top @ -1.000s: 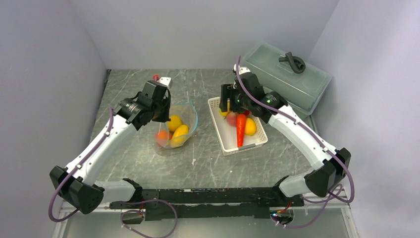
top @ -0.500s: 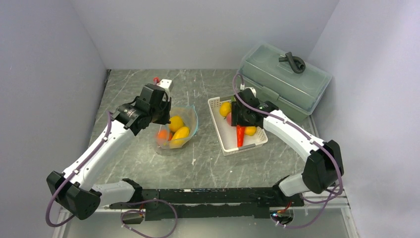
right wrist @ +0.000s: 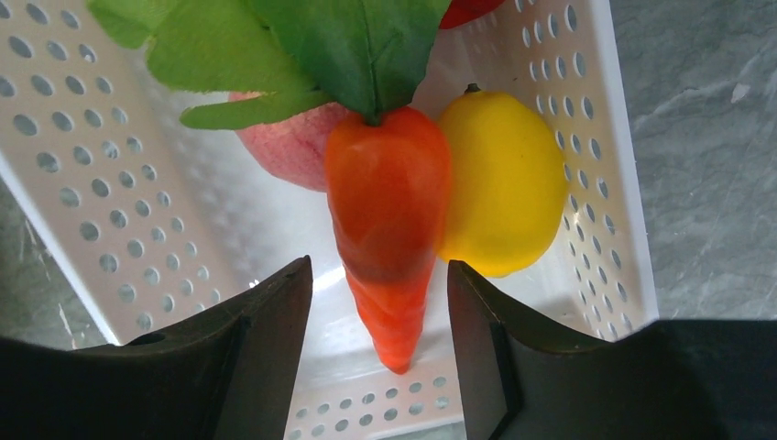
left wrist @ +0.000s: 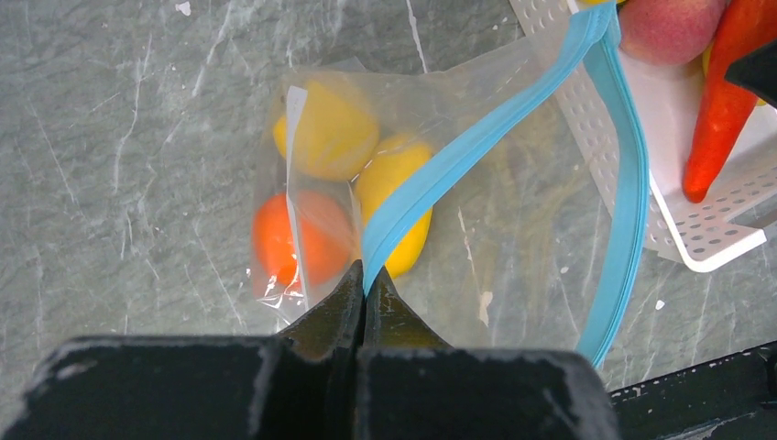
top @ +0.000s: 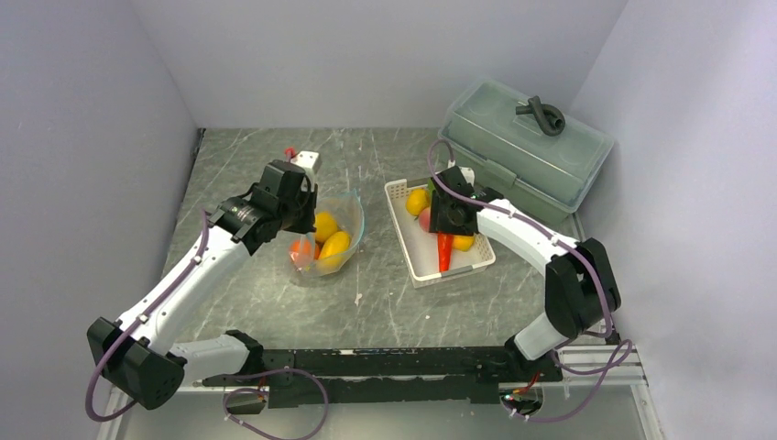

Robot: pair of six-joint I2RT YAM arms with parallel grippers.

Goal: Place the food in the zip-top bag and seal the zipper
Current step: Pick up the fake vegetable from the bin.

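Right end effector [right wrist: 377,268] lowered astride carrot [right wrist: 389,202]; lemon [right wrist: 504,183], peach [right wrist: 284,147] crowd it in basket [right wrist: 73,183].

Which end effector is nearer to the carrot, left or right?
Right. The right end effector is open, one finger on each side of the carrot in the basket. The left end effector is shut on the zipper, away from the basket.

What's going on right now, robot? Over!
Left fingers shut on zipper, bag open. Right fingers open over carrot in basket. Nothing in the way.
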